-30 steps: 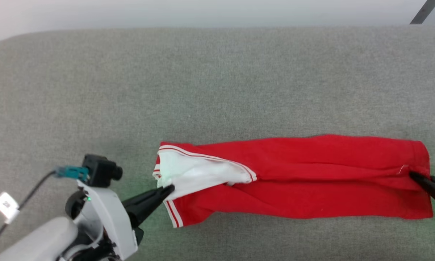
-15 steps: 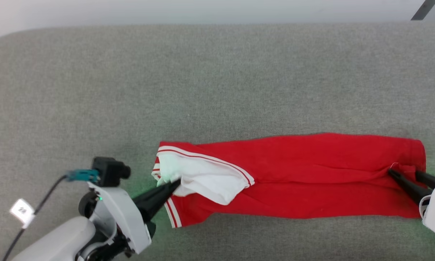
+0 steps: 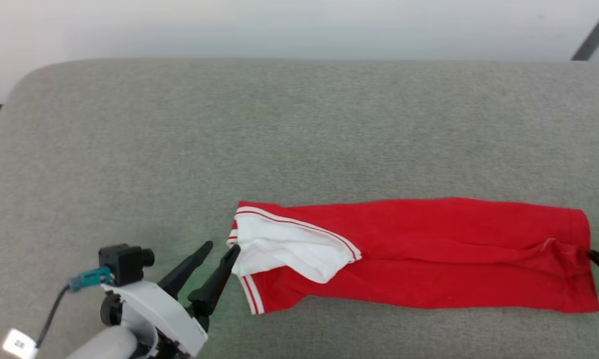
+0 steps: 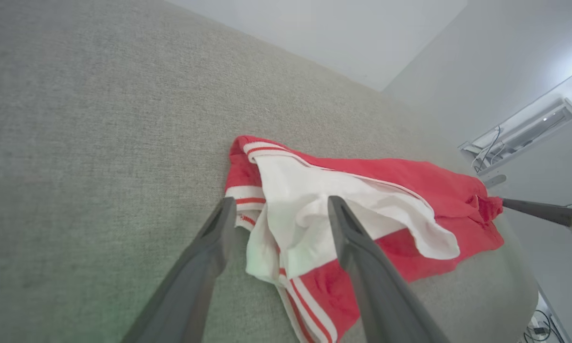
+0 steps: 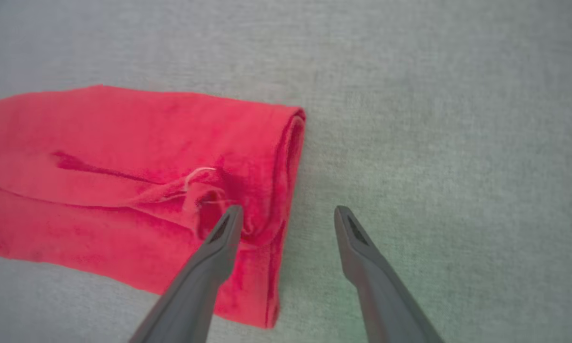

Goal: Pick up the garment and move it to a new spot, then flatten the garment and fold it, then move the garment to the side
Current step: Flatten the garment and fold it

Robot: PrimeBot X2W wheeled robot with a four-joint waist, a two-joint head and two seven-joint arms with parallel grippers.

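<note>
The garment (image 3: 429, 249) lies folded into a long red strip across the right half of the grey table. Its white sleeve (image 3: 289, 247) with red-and-white trim is flopped over the left end. My left gripper (image 3: 223, 246) stands open at that left end, its right fingertip just touching the sleeve's edge. In the left wrist view the open left gripper (image 4: 281, 202) straddles the white sleeve (image 4: 314, 190) without pinching it. My right gripper (image 5: 288, 209) is open at the garment's (image 5: 124, 143) right end, its left finger over the bunched red hem and its right finger over bare table.
The grey fabric-covered table (image 3: 279, 124) stretches wide behind and to the left of the garment, with a rounded far-left corner. A pale wall runs along the far edge. A dark slanted bar (image 3: 588, 45) shows at the top right.
Both grippers have opened and let go of the garment's ends. The left has drawn back off the sleeve, the right has slid toward the right edge. The head camera has tilted, shifting the scene down.
</note>
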